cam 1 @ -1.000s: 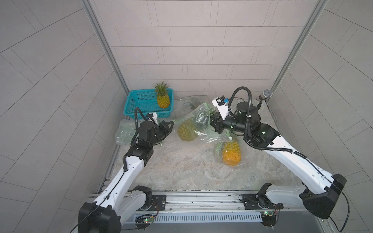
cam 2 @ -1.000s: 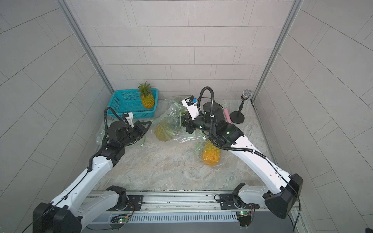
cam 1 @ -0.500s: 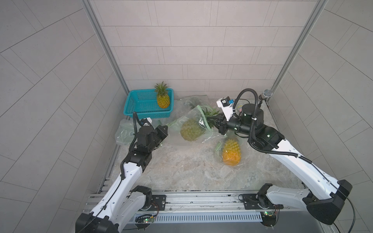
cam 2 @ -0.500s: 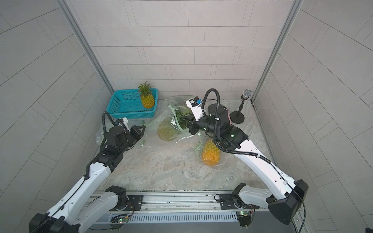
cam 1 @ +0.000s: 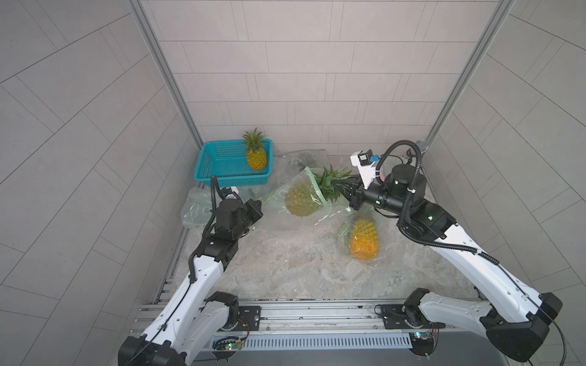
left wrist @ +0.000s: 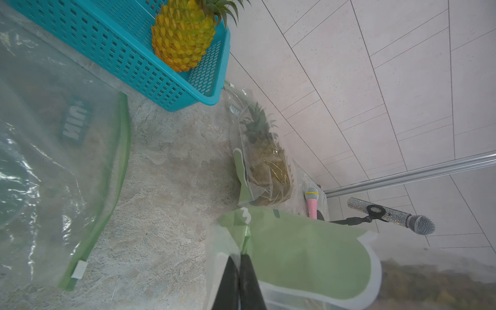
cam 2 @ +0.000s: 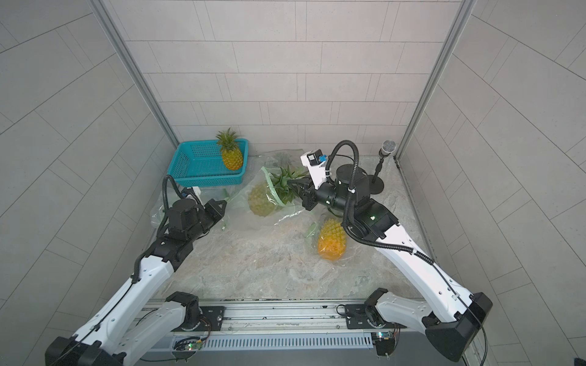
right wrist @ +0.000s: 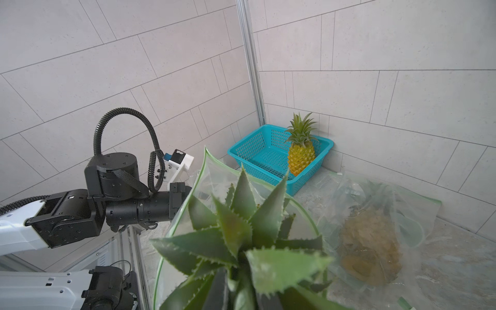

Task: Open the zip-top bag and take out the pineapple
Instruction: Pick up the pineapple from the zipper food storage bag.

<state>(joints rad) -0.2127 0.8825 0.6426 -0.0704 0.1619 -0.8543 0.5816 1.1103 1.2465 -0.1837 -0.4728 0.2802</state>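
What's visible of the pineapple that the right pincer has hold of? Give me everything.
The pineapple has a dull yellow-green, scaly body and a crown of stiff, toothed green leaves. It lies tilted, crown toward the right arm. The body sits inside the clear bag, and the crown pokes out through its open, green-rimmed mouth. The right pincer is closed on the crown leaves. The left pincer pinches the bag's other end. A shadow beneath suggests it hangs just off the table.

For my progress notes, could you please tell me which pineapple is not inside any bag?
The upright pineapple in the teal basket. The greenish pineapple at the right gripper, the orange pineapple and the rear pineapple all sit in clear bags.
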